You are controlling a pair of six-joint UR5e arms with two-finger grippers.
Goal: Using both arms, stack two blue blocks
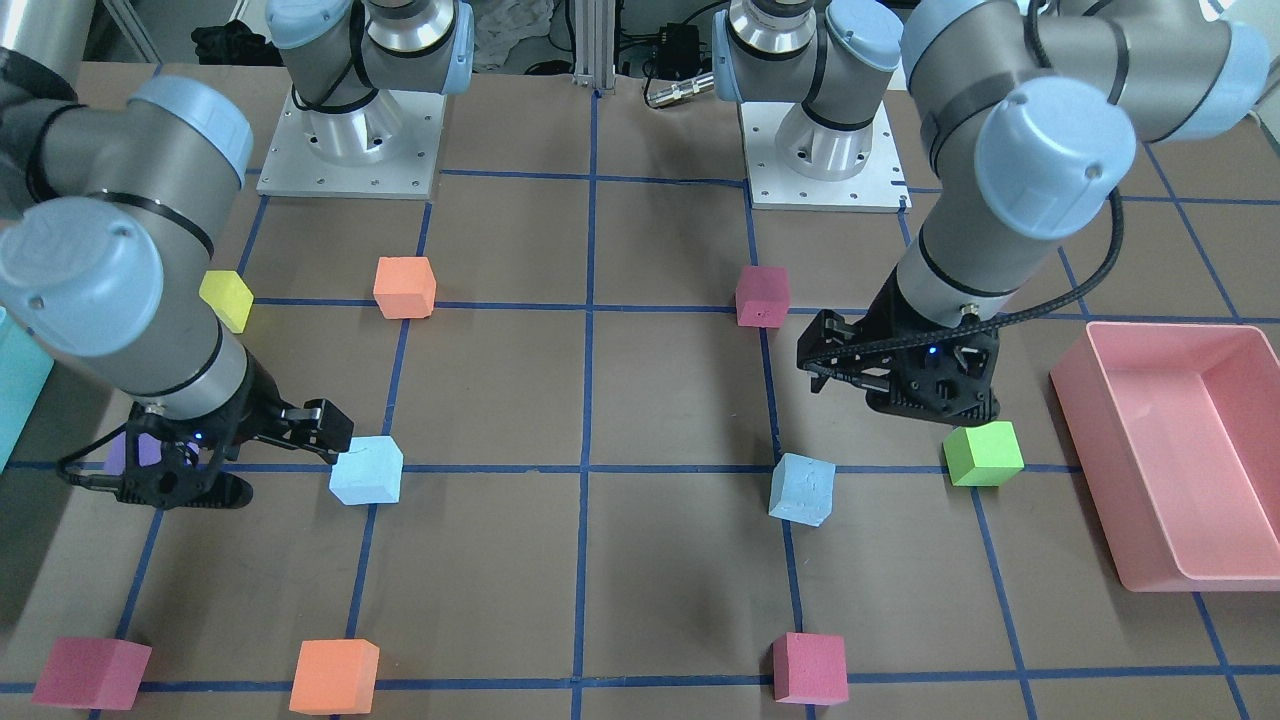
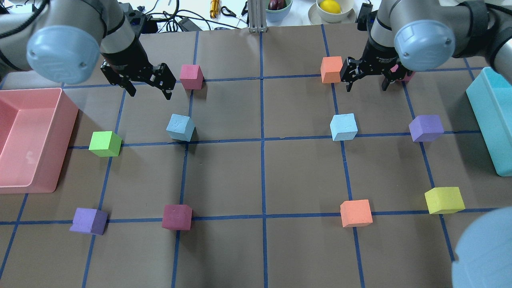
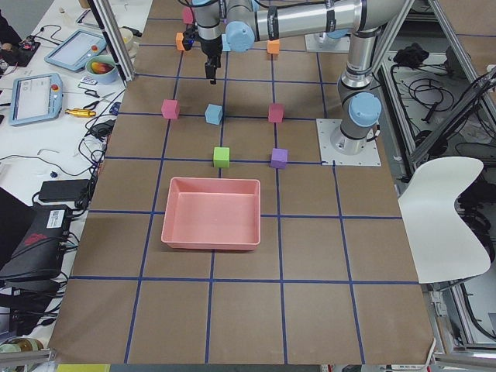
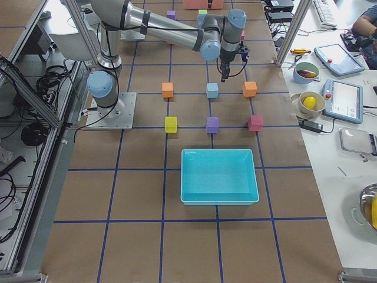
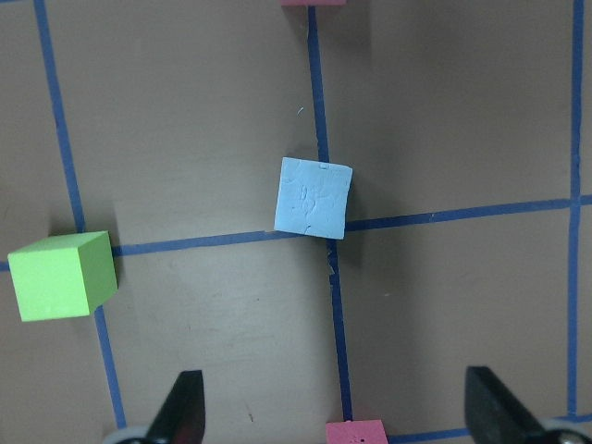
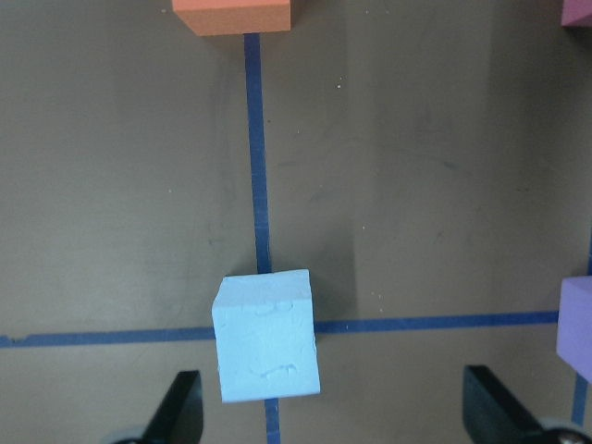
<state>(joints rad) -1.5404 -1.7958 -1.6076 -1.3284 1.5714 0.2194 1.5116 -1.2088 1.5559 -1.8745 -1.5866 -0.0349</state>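
Observation:
Two pale blue blocks sit apart on the brown table, each by a blue tape line. One blue block (image 2: 181, 127) (image 5: 314, 198) (image 1: 802, 489) lies on my left half. My left gripper (image 2: 150, 95) (image 5: 338, 416) hovers open and empty above the table, just beyond that block. The other blue block (image 2: 343, 127) (image 6: 268, 336) (image 1: 366, 470) lies on my right half. My right gripper (image 2: 367, 88) (image 6: 335, 416) hovers open and empty above the table, beside that block. Neither gripper touches a block.
A pink tray (image 2: 40, 160) stands at the left edge and a teal bin (image 2: 494, 116) at the right edge. A green cube (image 2: 105, 143), a magenta cube (image 2: 191, 76), purple cubes (image 2: 426, 128) (image 2: 89, 221), a yellow cube (image 2: 444, 200) and further orange and magenta cubes are spread over the grid.

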